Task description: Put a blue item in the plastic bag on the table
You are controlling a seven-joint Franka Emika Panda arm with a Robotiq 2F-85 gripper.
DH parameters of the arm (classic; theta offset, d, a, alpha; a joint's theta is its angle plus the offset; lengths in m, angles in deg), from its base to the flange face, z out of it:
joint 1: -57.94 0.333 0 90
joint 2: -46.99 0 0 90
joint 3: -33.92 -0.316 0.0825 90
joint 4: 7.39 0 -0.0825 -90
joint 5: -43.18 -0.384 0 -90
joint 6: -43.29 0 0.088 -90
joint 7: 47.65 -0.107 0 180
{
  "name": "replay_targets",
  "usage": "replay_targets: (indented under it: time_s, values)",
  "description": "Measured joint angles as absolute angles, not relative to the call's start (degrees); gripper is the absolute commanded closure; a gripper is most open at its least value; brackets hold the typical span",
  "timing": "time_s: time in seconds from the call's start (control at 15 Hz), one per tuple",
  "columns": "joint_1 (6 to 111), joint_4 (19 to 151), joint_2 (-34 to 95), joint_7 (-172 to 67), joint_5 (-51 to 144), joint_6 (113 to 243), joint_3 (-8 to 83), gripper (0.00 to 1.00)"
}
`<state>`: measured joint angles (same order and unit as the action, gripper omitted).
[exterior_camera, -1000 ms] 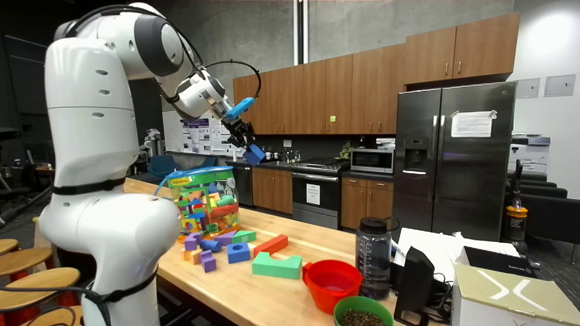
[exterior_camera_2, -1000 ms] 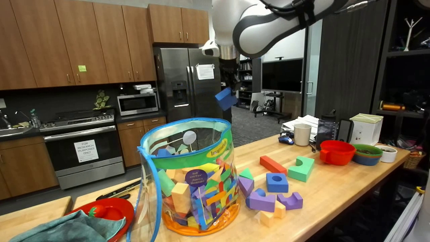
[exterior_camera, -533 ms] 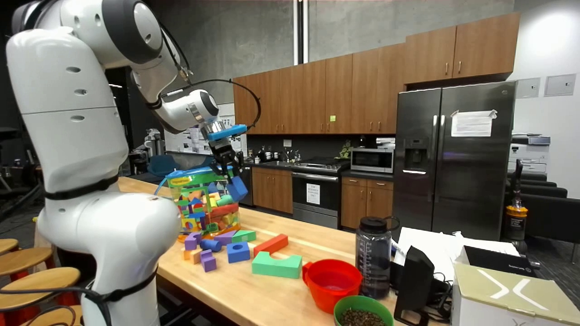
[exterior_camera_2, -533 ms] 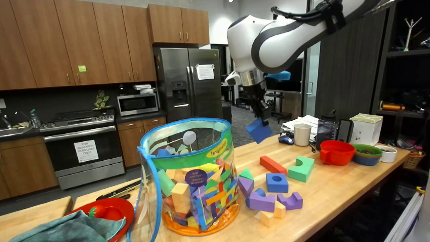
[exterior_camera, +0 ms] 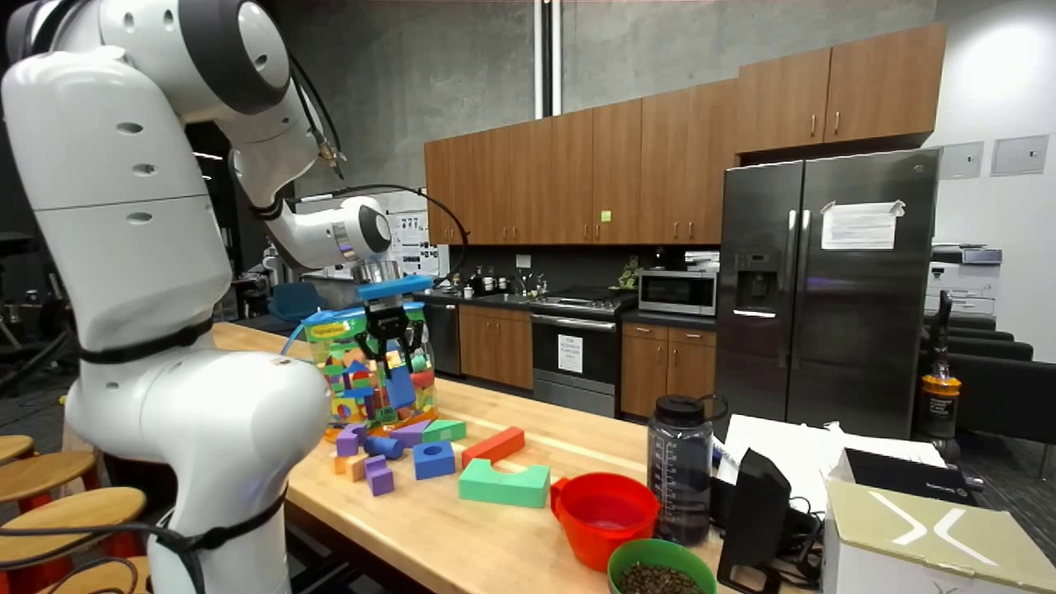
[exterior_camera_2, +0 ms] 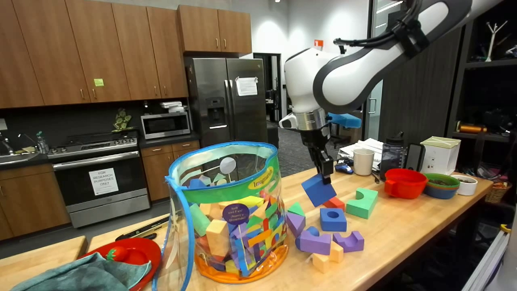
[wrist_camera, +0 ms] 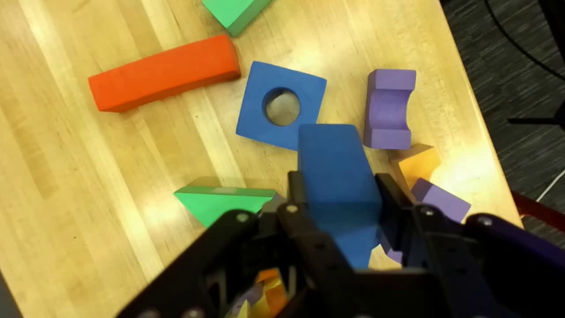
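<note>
Exterior view: past the plastic bag [exterior_camera_2: 232, 193], we have just lowered the blue block [exterior_camera_2: 317, 192] over the bench [exterior_camera_2: 391, 228], apparently lower than the bag's opening and outside it, so we judge it must rise again to enter. Our hand [wrist_camera: 339, 187] grasps it, pointing steeply down beneath the arm [exterior_camera_2: 345, 83].

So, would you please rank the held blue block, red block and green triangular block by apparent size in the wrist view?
Held blue block (nearest the camera, so true size unsure)
Red block
Green triangular block

Blue block [wrist_camera: 335, 161], blue-rimmed plastic bag [exterior_camera_2: 226, 195], striped tan table [wrist_camera: 110, 194]
</note>
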<state>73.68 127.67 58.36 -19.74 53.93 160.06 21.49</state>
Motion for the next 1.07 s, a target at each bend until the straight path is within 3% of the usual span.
replay_targets:
  time_s: [1.07]
  values:
    - [73.65,137.21,56.52,-26.01,56.73,177.71,20.28,0.83]
